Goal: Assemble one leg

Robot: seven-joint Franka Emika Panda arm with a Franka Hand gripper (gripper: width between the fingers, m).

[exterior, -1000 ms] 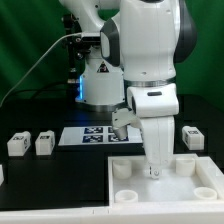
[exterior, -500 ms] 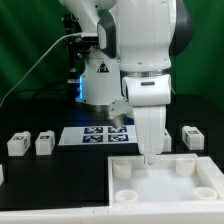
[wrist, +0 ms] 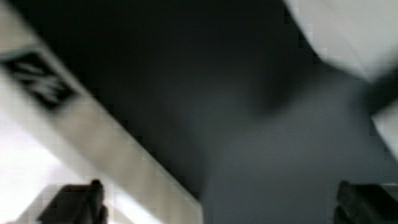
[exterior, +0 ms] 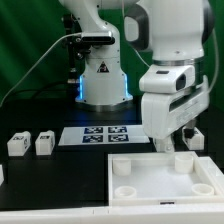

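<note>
Two small white legs with marker tags stand on the black table at the exterior view's left. A third leg stands at the right, partly hidden behind my hand. My gripper hangs just above the far edge of the large white tray, close beside that right leg. In the wrist view my gripper is open. Its dark fingertips stand wide apart with dark table and part of a white strip between them. The wrist view is blurred.
The marker board lies on the table between the left legs and my arm. A white strip with a tag crosses the wrist view. The arm's base stands at the back. The tray has round corner sockets.
My arm has swung toward the exterior view's right, from over the tray's middle far edge to beside the right leg. The gripper holds nothing throughout.
</note>
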